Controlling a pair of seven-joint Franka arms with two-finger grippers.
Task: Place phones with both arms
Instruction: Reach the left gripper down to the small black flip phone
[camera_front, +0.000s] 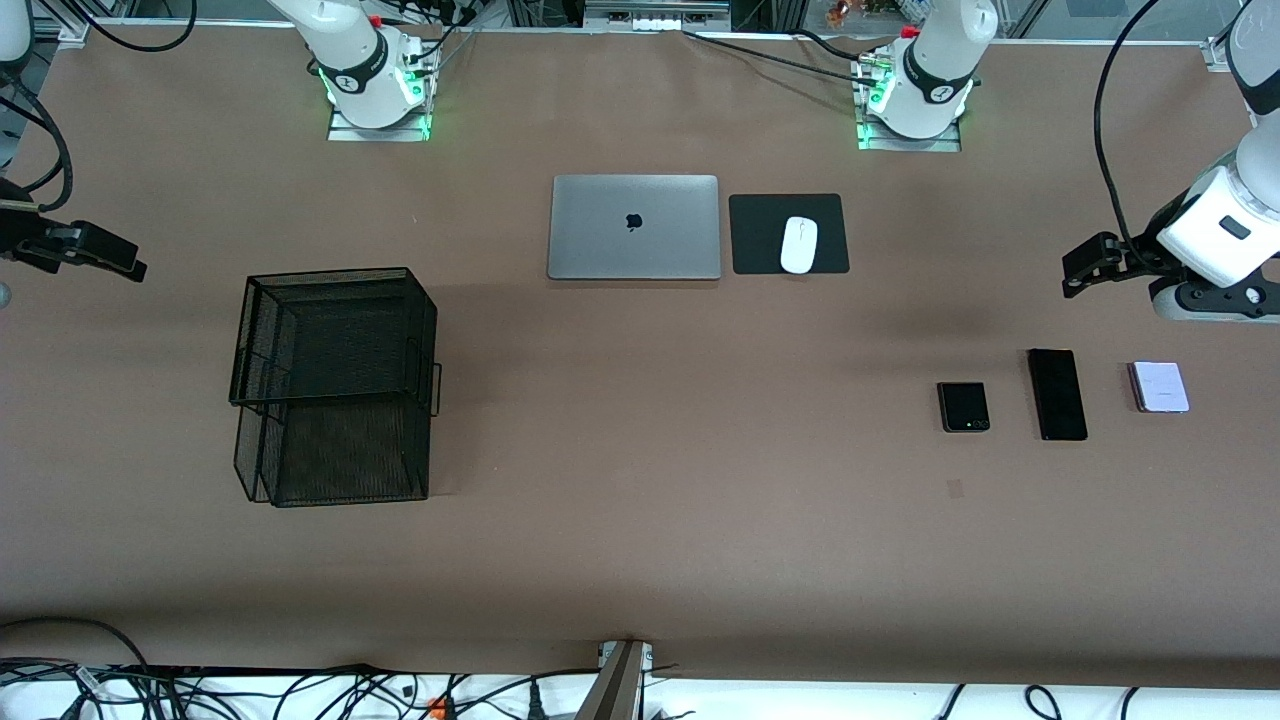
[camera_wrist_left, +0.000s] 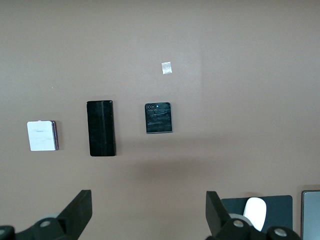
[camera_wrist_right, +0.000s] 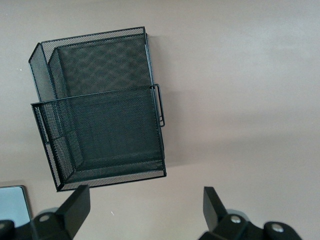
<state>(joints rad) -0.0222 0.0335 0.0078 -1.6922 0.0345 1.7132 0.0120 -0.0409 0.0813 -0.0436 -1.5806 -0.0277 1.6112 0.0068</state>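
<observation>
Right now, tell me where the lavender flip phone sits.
The lavender flip phone lies flat at the left arm's end of the table, beside the slim black slab phone, and the open left gripper hangs above the table near it.

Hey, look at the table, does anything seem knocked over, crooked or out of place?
Nothing stands out. The three phones lie flat in a row toward the left arm's end, the mesh rack sits upright, and the laptop and mouse are tidy. Only a small pale scrap lies beside the phones.
</observation>
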